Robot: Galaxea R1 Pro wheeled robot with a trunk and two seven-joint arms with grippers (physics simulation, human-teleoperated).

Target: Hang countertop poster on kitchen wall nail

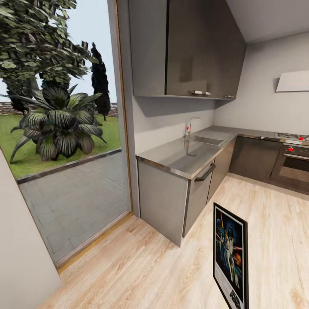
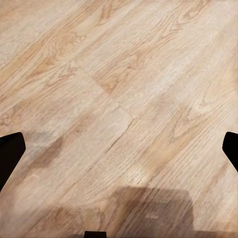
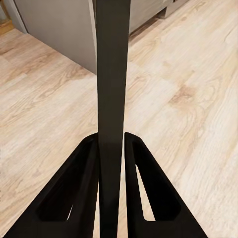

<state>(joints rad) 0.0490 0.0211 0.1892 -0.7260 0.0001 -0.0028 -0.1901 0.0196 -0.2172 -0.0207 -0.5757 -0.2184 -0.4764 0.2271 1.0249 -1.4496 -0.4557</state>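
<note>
The Star Wars poster [image 1: 230,256] stands upright in the air at the head view's lower right, over the wooden floor and in front of the cabinets. In the right wrist view my right gripper [image 3: 111,136] is shut on the poster's thin black edge [image 3: 113,64], which runs straight up between both fingers [image 3: 87,168]. The grey steel kitchen countertop [image 1: 180,156] lies beyond the poster, bare around its sink [image 1: 208,139] and tap [image 1: 189,126]. My left gripper [image 2: 120,148] is open over the floor planks, its fingertips [image 2: 10,151] far apart with nothing between them.
A tall glass door [image 1: 64,128] onto a garden takes up the left. Dark wall cabinets [image 1: 189,47] hang over the counter. An oven [image 1: 294,165], a hob [image 1: 292,137] and a white hood [image 1: 294,81] are at the far right. Wood floor [image 1: 141,270] stretches ahead.
</note>
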